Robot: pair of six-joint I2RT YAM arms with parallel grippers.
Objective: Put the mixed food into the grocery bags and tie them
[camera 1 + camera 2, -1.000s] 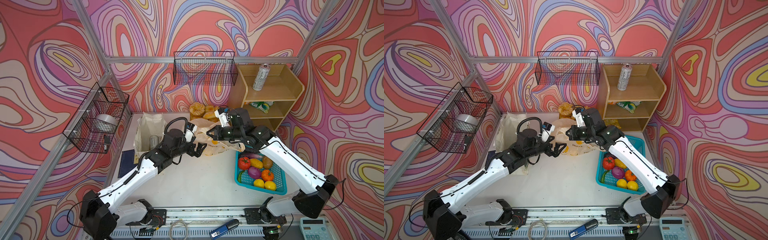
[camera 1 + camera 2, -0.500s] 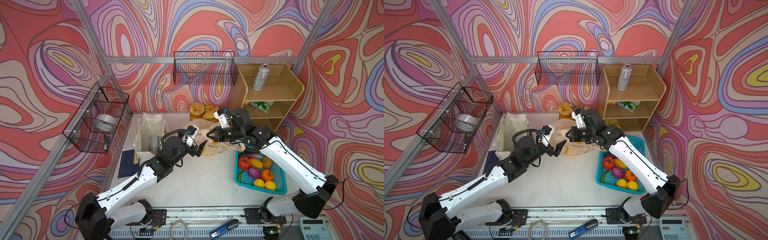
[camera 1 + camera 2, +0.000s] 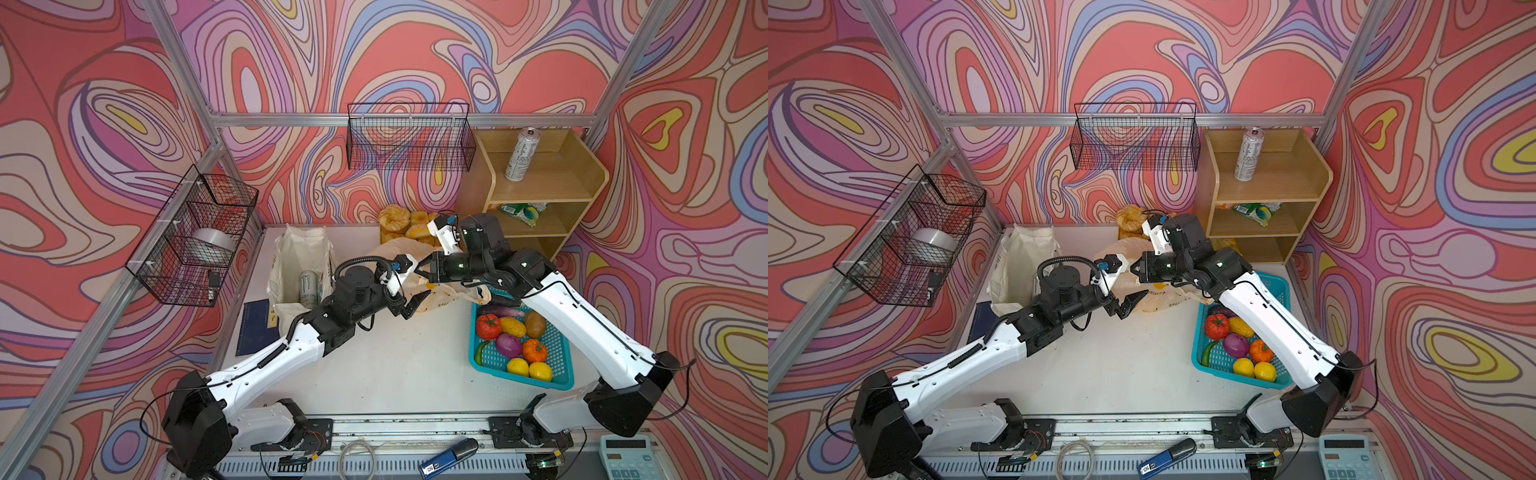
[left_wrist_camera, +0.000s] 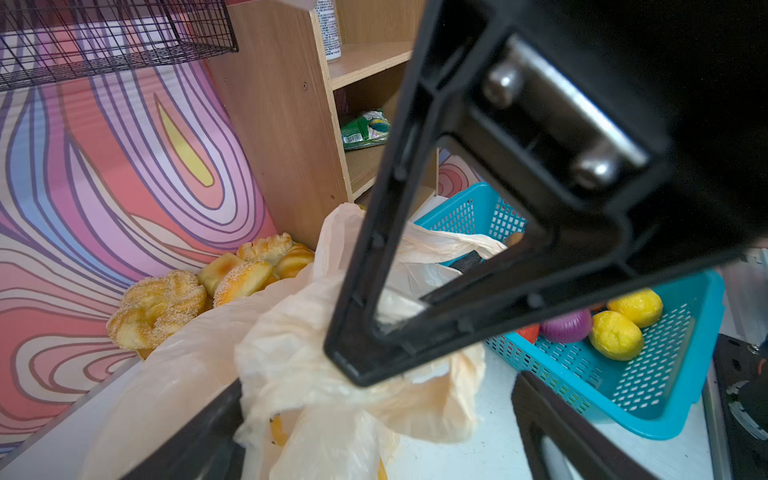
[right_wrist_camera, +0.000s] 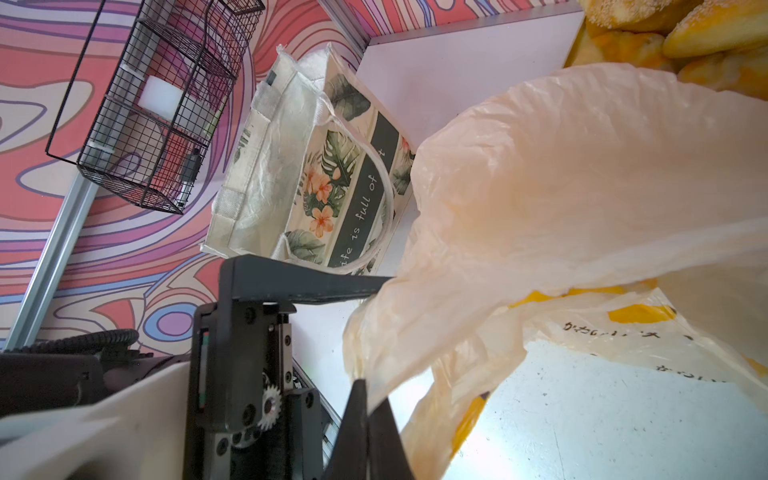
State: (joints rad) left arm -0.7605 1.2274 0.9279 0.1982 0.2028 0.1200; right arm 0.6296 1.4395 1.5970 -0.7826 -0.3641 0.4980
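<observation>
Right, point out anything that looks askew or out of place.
The plastic bag lies crumpled and collapsed, mouth not spread, one flap reaching the corner of the teal basket; the right gripper pinches a fold. Nothing looks spilled or damaged.

Right pincer [image 3: 423, 271] stretches over the middle of the white desk [image 3: 395, 365], clamped tight on the raised top of the thin cream plastic bag with yellow prints [image 3: 451, 293]. The left pincer [image 3: 415, 293] sits just in front of it at the bag's near edge, jaws spread wide! Over on the left the off-white cloth tote [image 3: 291, 253] stands open with a tall white-silver drink can [image 3: 309, 286] upright inside, and on the right the teal plastic mesh basket [image 3: 561, 376], just beside the bag's end, holds two yellow lemons [image 3: 517, 366] among other produce.
</observation>
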